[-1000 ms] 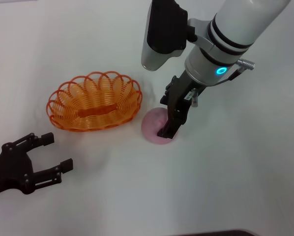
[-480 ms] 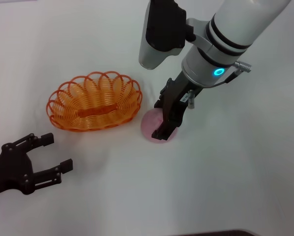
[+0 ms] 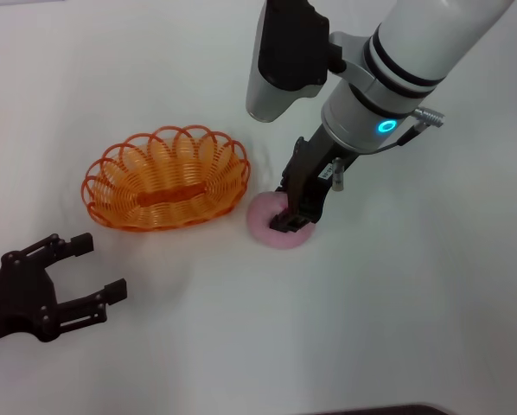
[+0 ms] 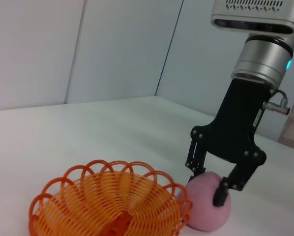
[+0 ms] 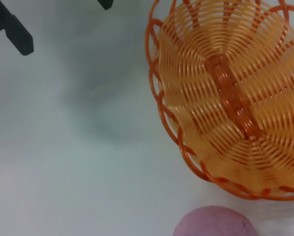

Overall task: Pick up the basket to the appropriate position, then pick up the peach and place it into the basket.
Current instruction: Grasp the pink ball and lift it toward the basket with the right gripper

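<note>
The round, smooth pale pink peach [image 3: 274, 226] sits on the white bench [image 3: 397, 294], just beside the right end of the basket and directly under the right claw [image 3: 290, 216]. The claw's two black fingers [image 4: 221, 191] straddle the top of the fruit, one on each side and pressed against its skin, so the claw is gripping the peach, which rests on the bench. From the left wrist view the fingers angle inward from a black linkage to pinch the fruit's upper half.

The right arm comes down steeply from the upper right, its white and silver wrist section showing a lit blue ring, with the black claw pointing down.

The oval orange wire basket [image 3: 167, 177] with a scalloped looped rim stands upright on the bench and holds nothing.

The black left claw [image 3: 73, 281] hovers low at the near left, well apart from the basket, its fingers spread.

One peach, one basket, two claws.
</note>
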Controlling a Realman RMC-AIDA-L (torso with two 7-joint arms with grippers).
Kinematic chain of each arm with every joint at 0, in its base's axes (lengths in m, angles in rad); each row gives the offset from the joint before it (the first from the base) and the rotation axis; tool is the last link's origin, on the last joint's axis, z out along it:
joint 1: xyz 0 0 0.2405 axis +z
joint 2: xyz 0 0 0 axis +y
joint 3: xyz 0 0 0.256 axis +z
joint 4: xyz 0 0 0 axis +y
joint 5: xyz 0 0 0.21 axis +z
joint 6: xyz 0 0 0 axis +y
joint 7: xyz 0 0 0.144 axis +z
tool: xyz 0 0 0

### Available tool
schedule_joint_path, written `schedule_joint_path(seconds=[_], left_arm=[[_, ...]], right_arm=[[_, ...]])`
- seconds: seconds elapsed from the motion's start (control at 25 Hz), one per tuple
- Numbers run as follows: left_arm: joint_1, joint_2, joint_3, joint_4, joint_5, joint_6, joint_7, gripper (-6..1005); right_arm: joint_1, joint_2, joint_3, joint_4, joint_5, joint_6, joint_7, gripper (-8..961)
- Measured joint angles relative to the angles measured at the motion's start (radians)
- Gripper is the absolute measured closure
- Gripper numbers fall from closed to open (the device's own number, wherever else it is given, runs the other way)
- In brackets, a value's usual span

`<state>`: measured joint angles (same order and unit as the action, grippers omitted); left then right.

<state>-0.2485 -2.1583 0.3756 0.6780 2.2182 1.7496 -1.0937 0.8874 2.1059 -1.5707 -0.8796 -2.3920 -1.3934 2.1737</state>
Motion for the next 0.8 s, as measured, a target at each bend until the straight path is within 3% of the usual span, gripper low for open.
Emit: schedule_joint_path(seconds=[0.2,0.28,0.8], left_arm=[[0.0,0.0,-0.002,0.0,0.0,0.009,0.0,127],[0.0,0.0,-0.003,0.0,0.0,0.009,0.0,127],[-0.007,0.002,-0.003,0.002,0.0,0.01,-0.001,126]], right_arm=[[-0.005,-0.003,0.017,-0.031,-0.003,-0.047,0.002,536],[-0.01,-0.005,0.033,-0.064,-0.008,-0.08,0.008,660],[-0.037,-0.014,0.236,-0.303,-0.076,-0.338,0.027,669]])
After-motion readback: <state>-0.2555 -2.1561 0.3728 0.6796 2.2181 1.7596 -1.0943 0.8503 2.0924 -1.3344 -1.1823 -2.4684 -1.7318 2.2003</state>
